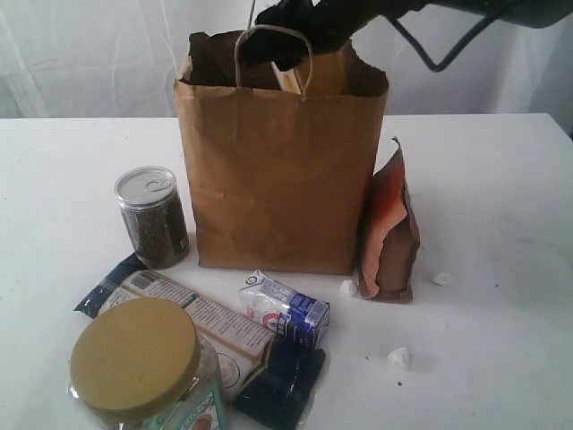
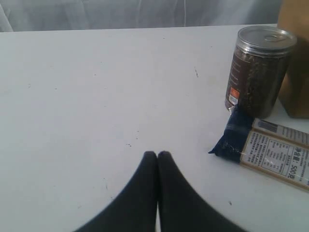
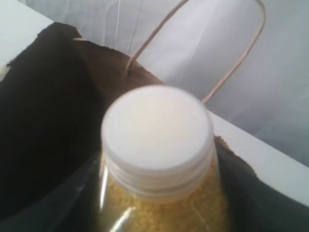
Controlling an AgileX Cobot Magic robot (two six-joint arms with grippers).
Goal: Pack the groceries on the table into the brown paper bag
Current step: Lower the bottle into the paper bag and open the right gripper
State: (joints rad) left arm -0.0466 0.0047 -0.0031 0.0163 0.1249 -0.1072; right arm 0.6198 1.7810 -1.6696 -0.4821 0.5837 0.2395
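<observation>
Left gripper (image 2: 157, 155): clenched with its two dark fingers pressed together and nothing between them; it was held well above the table (image 1: 501, 197), well apart from the brown paper bag (image 1: 277, 179), on the bag's left side.
Clear can of dark grains (image 1: 152, 218): stood upright on the table just beside the bag's left lower corner, pull-tab lid on.
Big olive-lidded jar (image 1: 136, 358): stood in front of the bag and to its left, nearest the exterior camera.
Long dark-blue packet (image 1: 210, 330): lay flat in front of the bag, slanting from near the can toward the front, partly behind the jar.
Small white-blue carton (image 1: 285, 311): lay on its side in front of the bag, near its middle, resting against the packet.
Bag: stood upright and open, both loop handles raised.
Right gripper (image 1: 300, 38): above the bag's open mouth, grasping the white-capped yellow-grain bottle (image 3: 157, 145) between its dark fingers (image 3: 260, 205).
Bottle: upright at the bag's rim, cap level with the front handle; its depth inside could not be told.
Orange-brown pouch (image 1: 389, 233): stood upright, leaning against the bag's right side.
White crumbs (image 1: 399, 356): scattered in front of the bag, to its right.
</observation>
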